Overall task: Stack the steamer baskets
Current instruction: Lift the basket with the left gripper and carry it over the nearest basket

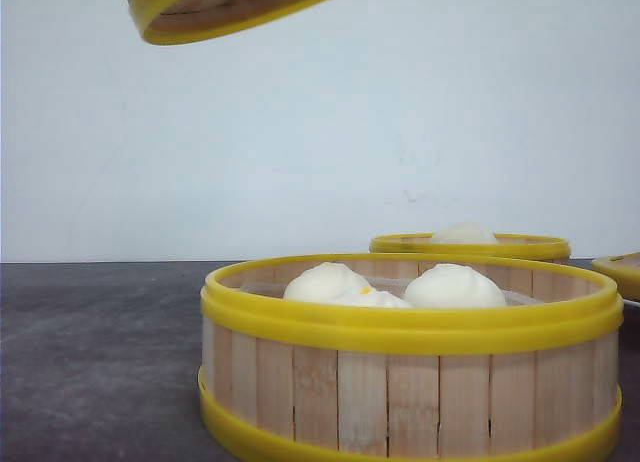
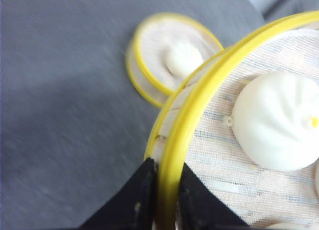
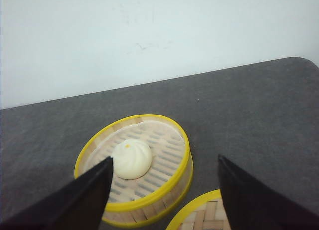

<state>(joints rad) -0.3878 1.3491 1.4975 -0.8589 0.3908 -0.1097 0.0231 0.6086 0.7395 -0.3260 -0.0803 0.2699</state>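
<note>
Front view: plain pale wall (image 1: 330, 132) behind a dark grey table (image 1: 100, 362); near basket (image 1: 410, 367) holds three white buns (image 1: 455, 285); a far basket (image 1: 470, 245) sits behind it; a lifted basket (image 1: 215, 7) hangs tilted at the upper edge, well above both.

Left wrist view: left gripper (image 2: 164, 190) is clamped on the lifted basket's yellow rim, one finger inside the wall and one outside; a bun (image 2: 279, 123) rides on the liner just beyond the fingers; a single-bun basket lies on the table further out.

Right wrist view: right gripper (image 3: 164, 190) has its fingers wide apart and holds nothing; the single-bun basket lies ahead between them.

Judgement: level the carried basket, centre it over the target ring, then lower it slowly.
</note>
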